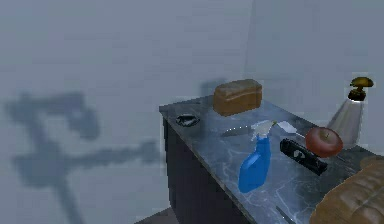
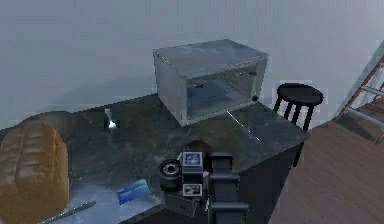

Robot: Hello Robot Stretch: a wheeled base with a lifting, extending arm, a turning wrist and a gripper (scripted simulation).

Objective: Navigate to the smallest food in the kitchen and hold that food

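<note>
On the dark marbled counter (image 2: 120, 150) the arm (image 2: 226, 203) rises from the arm side view's bottom edge. Its two white marker squares (image 2: 192, 160) sit just left of it, and the gripper (image 2: 170, 179) lies just left of them, low over the countertop. A small reddish-brown rounded thing (image 2: 198, 146) peeks out right behind the markers. I cannot tell whether the gripper holds anything. A big brown bread loaf (image 2: 32, 165) lies at the counter's left end. In the forward view a second loaf (image 1: 238, 96) stands at the counter's far end, and a red round thing (image 1: 323, 138) lies further right.
A grey open-fronted box appliance (image 2: 210, 80) stands at the counter's back, a black stool (image 2: 299, 100) beside it. A blue card-like thing (image 2: 130, 193) and a knife (image 2: 70, 212) lie near the gripper. The forward view has a blue spray bottle (image 1: 256, 165) and a gold-topped bottle (image 1: 350, 108).
</note>
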